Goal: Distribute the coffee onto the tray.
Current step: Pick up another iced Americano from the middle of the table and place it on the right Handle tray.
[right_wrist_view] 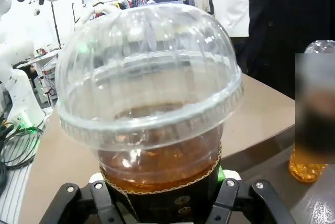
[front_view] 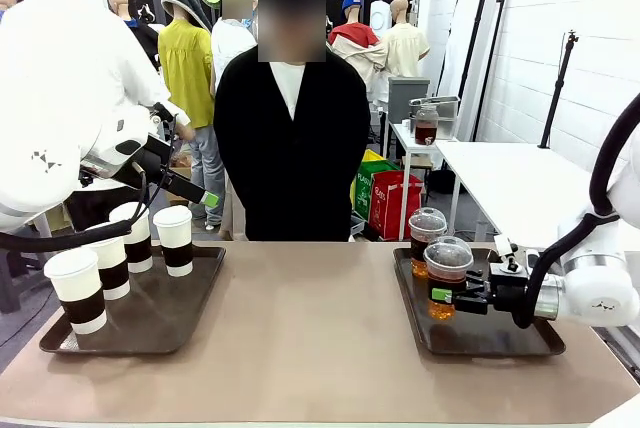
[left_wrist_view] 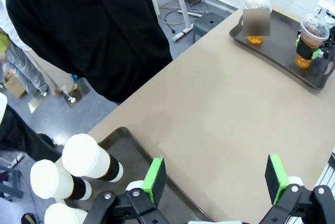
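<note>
On the right tray (front_view: 520,340) I have the right gripper (front_view: 442,295) pinching 1 dome-lidded cup (front_view: 447,276) by its dark sleeve, jaws pressed in from both sides; from the right wrist camera the cup fills the space between the fingers (right_wrist_view: 230,192), brown drink below the clear dome. I cannot tell whether its base sits on the tray or hangs just above it. The second dome-lidded cup (front_view: 426,232) stands just behind it, toward the tray's far edge and close to the held one. The near half of that tray is bare, and its left rim lies just beside the held cup.

Between the 2 trays I see a wide stretch of bare tan table (front_view: 310,328), running to the far edge where a person in a black cardigan (front_view: 292,143) stands.

The left tray (front_view: 150,323) carries 4 white paper cups (front_view: 175,239) with dark sleeves, grouped along its left and far sides; its right half is free. My left gripper (left_wrist_view: 214,182) hangs above that tray's inner rim with jaws spread wide, holding nothing.
</note>
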`<act>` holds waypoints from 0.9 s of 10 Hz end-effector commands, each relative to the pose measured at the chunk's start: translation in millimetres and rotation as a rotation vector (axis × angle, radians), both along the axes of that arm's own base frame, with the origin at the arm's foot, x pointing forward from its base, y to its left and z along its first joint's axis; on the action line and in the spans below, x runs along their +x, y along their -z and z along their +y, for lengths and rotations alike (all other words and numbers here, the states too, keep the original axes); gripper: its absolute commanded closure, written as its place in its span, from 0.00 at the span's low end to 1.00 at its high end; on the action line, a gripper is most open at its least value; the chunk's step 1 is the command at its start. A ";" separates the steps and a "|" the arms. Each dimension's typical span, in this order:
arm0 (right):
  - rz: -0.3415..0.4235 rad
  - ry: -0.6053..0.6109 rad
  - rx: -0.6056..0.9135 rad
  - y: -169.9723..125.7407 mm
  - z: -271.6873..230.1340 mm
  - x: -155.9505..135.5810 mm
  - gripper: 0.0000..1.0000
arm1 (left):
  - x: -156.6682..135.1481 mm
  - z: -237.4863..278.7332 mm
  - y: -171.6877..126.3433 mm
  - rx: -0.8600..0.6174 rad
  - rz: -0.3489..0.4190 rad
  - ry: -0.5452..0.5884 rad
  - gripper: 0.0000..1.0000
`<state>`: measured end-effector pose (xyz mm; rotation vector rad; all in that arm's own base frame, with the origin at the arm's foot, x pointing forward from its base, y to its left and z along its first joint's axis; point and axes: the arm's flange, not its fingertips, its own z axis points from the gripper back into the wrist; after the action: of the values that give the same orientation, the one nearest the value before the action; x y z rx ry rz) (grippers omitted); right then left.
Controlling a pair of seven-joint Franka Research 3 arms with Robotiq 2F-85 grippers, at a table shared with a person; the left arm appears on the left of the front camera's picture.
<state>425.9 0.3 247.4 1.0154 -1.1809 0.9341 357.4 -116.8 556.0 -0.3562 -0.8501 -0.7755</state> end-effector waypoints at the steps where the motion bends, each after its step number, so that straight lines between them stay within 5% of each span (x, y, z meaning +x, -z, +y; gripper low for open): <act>1: -0.031 0.017 0.043 0.0 -0.8 11.8 0.31 | 0.0 1.5 0.4 -0.005 0.009 0.007 0.00; 9: 0.015 0.043 0.047 27.5 -2.9 24.7 0.31 | 0.0 1.5 0.4 -0.005 0.009 0.007 0.00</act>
<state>445.3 -4.8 219.3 1.0253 -1.1750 0.8774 357.4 -116.8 556.0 -0.3562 -0.8500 -0.7755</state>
